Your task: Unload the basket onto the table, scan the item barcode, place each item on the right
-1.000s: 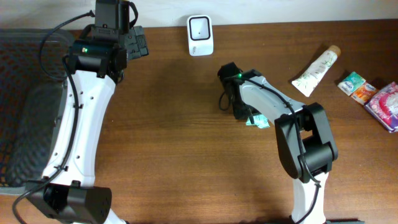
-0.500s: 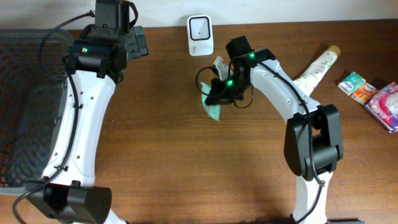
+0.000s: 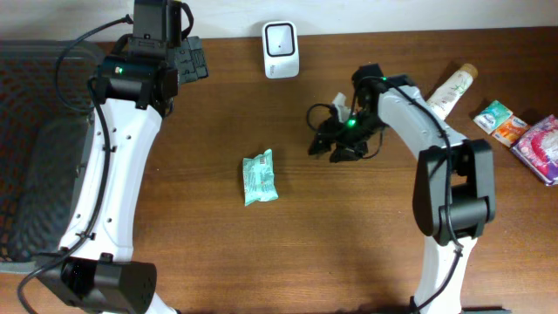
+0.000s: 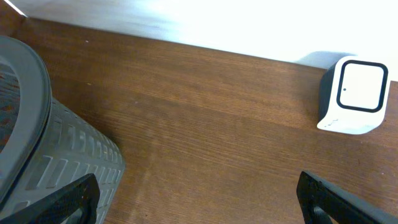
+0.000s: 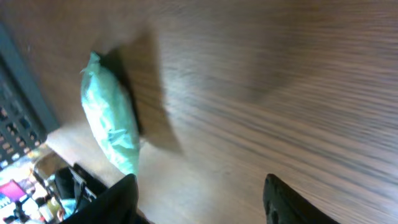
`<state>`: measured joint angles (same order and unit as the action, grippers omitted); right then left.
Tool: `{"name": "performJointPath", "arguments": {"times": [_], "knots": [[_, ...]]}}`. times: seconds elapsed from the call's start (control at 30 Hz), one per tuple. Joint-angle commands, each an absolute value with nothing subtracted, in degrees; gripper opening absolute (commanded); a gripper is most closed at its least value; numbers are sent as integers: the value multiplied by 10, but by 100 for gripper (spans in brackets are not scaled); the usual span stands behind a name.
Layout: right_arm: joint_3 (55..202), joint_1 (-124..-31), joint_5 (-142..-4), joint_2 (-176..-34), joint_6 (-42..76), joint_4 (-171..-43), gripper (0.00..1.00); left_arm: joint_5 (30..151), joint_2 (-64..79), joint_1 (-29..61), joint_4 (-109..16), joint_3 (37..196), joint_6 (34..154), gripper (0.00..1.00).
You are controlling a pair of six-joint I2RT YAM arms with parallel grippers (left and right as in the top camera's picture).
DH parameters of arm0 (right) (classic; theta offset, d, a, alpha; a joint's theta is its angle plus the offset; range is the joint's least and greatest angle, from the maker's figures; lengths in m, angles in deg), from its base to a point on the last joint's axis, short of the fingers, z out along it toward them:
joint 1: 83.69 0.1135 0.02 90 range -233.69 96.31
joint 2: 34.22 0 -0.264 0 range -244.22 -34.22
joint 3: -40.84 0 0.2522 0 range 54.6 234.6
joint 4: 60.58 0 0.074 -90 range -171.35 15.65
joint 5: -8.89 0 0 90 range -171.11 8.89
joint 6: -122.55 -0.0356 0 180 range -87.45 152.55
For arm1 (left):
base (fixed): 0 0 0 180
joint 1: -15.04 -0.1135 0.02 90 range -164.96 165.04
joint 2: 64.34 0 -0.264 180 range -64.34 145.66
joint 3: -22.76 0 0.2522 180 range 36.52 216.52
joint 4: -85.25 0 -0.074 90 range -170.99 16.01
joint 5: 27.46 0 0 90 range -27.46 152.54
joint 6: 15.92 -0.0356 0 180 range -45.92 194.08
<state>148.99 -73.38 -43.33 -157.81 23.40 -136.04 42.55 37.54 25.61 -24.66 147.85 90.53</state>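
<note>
Brown wooden counter [image 3: 218, 253] against a pale wall [image 4: 186, 18]; a green packet [image 3: 260, 177] lies flat. Left pincer [image 4: 199, 196] wide open, right pincer [image 5: 202, 199] parted, empty.

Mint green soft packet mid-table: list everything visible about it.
The mint green soft plastic packet is a small, pillow-like rectangular pouch with crimped ends and faint pale print too small to read; no barcode can be made out. It lies flat on the brown wooden table, its long axis running roughly front to back, slightly tilted. Only the table touches it. The right end effector stands apart to its right, open and empty.
</note>
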Motion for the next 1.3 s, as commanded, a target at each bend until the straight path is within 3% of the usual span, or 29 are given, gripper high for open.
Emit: {"name": "performJointPath", "arguments": {"times": [0.0,0.1,0.23,0.27,0.37,0.4,0.43,0.67,0.77,0.8,0.83,0.97,1.03,1.17,1.2,1.27], "knots": [[1480,-674,-399,-1574,231,-1301,76,422,375,254,-247,1481,899,99],[1438,-620,-397,-1574,139,-1184,82,422,375,254,-247,1481,899,99],[1390,-581,-397,-1577,108,-1097,81,422,375,254,-247,1481,899,99],[1380,-573,-397,-1583,103,-1083,76,422,375,254,-247,1481,899,99],[1376,-542,-397,-1594,104,-1062,46,422,375,254,-247,1481,899,99],[1376,-533,-397,-1594,104,-1056,31,422,375,254,-247,1481,899,99],[1376,-531,-397,-1594,104,-1051,4,422,375,254,-247,1481,899,99],[1424,-580,-408,-1517,128,-1091,4,422,375,254,-247,1481,899,99],[1424,-570,-484,-1519,143,-1146,19,422,375,254,-247,1481,898,99],[1423,-562,-537,-1520,143,-1160,88,422,375,254,-247,1481,899,99],[1420,-556,-564,-1520,143,-1159,99,422,375,254,-247,1481,898,99],[1420,-556,-562,-1558,183,-1139,99,422,375,254,-247,1481,899,99],[1420,-556,-461,-1593,231,-1114,100,422,375,254,-247,1481,898,99],[1420,-544,-432,-1625,231,-1107,72,422,375,254,-247,1481,899,99],[1420,-536,-432,-1628,231,-1105,46,422,375,254,-247,1481,899,99],[1420,-525,-439,-1630,231,-1100,12,422,375,254,-247,1481,899,99]]}}
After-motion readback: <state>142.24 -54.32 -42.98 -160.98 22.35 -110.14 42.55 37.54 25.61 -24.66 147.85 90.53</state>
